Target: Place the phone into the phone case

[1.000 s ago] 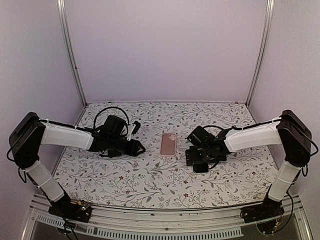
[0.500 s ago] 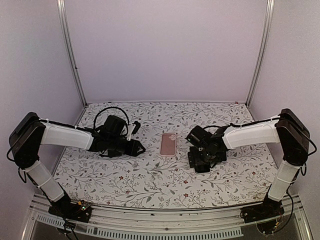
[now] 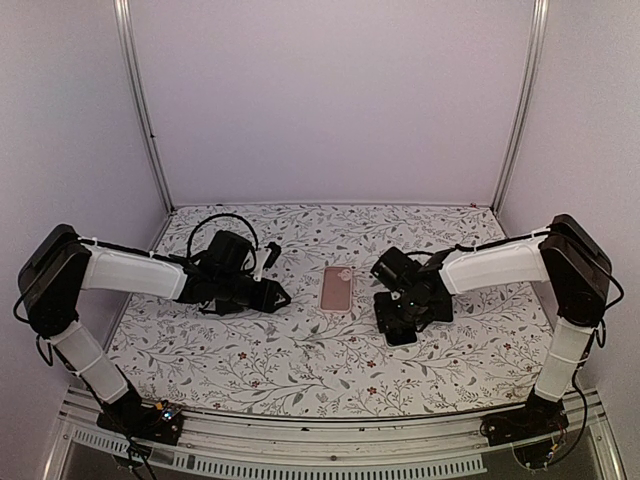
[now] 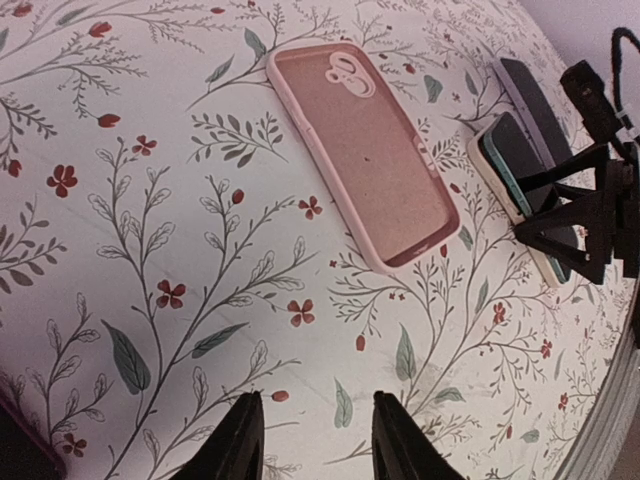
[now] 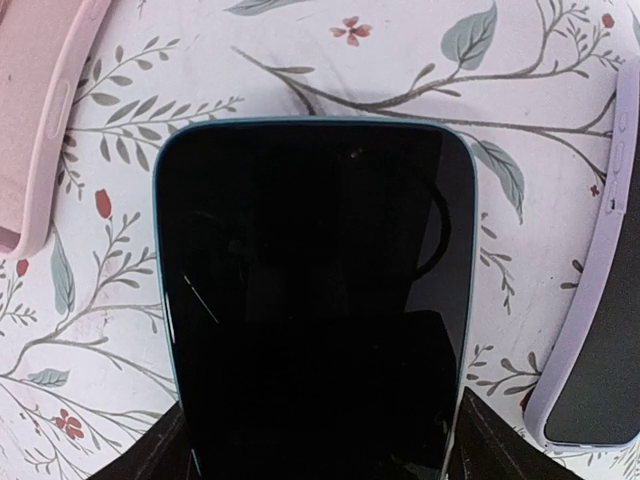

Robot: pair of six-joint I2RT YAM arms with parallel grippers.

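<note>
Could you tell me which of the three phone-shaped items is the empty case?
The pink case: its hollow inside faces up, while the teal-edged phone and the lavender-edged phone show dark faces.

Plain pale lilac walls (image 3: 330, 100) and metal corner posts (image 3: 141, 110) enclose a floral-patterned table (image 3: 300, 365).

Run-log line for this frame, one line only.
right gripper: straddling phone, grip unconfirmed | left gripper: open, empty | phone case: empty, cavity up | step: phone not yet cased
</note>
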